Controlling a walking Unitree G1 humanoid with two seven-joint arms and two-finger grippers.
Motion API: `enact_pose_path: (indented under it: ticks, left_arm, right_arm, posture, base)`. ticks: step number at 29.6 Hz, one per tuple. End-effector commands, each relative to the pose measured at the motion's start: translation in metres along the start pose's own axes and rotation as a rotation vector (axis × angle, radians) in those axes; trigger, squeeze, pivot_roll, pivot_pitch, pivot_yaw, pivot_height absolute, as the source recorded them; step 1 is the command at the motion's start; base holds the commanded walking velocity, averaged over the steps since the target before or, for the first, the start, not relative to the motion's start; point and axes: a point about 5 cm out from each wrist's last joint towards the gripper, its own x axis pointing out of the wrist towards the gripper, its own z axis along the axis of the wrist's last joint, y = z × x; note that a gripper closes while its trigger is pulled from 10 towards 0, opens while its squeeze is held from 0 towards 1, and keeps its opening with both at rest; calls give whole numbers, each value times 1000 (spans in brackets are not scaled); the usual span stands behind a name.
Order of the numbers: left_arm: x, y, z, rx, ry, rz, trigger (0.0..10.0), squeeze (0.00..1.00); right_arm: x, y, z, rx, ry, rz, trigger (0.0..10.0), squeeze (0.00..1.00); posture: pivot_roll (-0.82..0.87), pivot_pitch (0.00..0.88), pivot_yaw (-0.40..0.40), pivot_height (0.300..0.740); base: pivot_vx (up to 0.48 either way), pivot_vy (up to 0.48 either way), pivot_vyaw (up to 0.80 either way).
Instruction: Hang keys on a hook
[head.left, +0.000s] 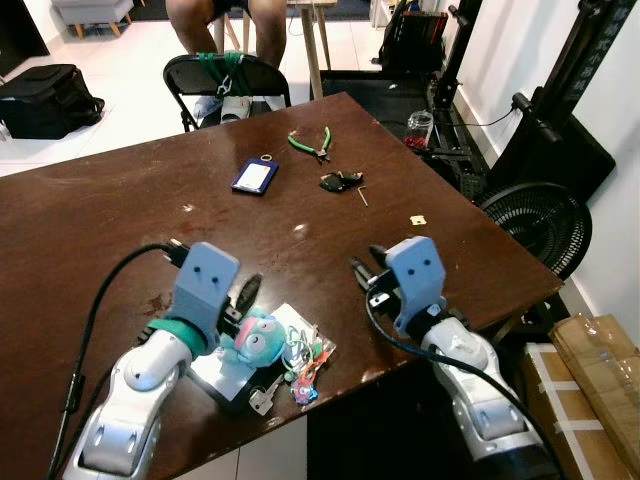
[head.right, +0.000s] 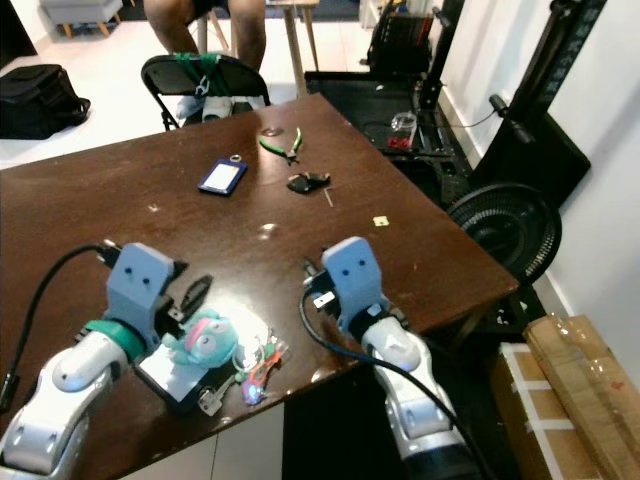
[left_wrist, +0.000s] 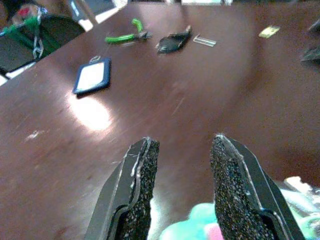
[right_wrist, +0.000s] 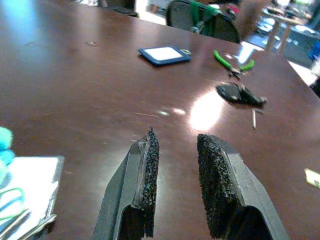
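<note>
A bunch of keys (head.left: 262, 399) lies near the table's front edge, joined to a teal plush toy (head.left: 258, 338) and colourful charms (head.left: 306, 385). They rest on a white card in a dark holder (head.left: 222, 377). My left gripper (head.left: 243, 298) is open just above and behind the plush, whose teal top (left_wrist: 200, 225) sits low between the fingers (left_wrist: 140, 170) in the left wrist view. My right gripper (head.left: 365, 258) is open over bare table to the right of the keys, holding nothing. A second black key fob (head.left: 340, 181) lies farther back.
On the brown table (head.left: 120, 220) lie a blue badge holder (head.left: 254, 176), green pliers (head.left: 312, 145), a small metal pin (head.left: 363, 197) and a yellow scrap (head.left: 418, 219). Beyond it are a black folding chair (head.left: 225, 80), a seated person's legs (head.left: 225, 15) and a black bag (head.left: 45, 98); a fan (head.left: 535, 225) stands at the right.
</note>
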Motion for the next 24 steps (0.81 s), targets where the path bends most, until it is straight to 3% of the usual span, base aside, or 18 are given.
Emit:
enact_pose_path:
  ticks: [1, 8, 12, 15, 24]
  left_arm:
    - [-3, -4, -3, -36, 11, -1, 10000, 0]
    - [-3, -10, -3, -72, -1, 22, 10000, 0]
    - [-7, -10, -3, -79, 0, 35, 10000, 0]
    - [-13, -9, -3, -44, 22, 11, 10000, 0]
    - [-22, -7, -9, 17, 86, -32, 10000, 0]
  right_arm:
    - [3, 7, 0, -26, 17, 63, 10000, 0]
    - [10, 5, 6, -52, 10, 112, 10000, 0]
    - [18, 7, 3, -118, 47, 153, 10000, 0]
    - [21, 9, -2, -120, 78, 190, 10000, 0]
    - [3, 11, -17, -101, 151, 314, 10000, 0]
  posture:
    - [-102, 17, 70, 740]
    - [-83, 18, 26, 740]
    - [-64, 22, 17, 740]
    - [-53, 23, 23, 740]
    - [-56, 32, 48, 740]
  base:
    - [0, 0, 0]
    - [0, 0, 0]
    - [0, 0, 0]
    - [0, 0, 0]
    - [0, 0, 0]
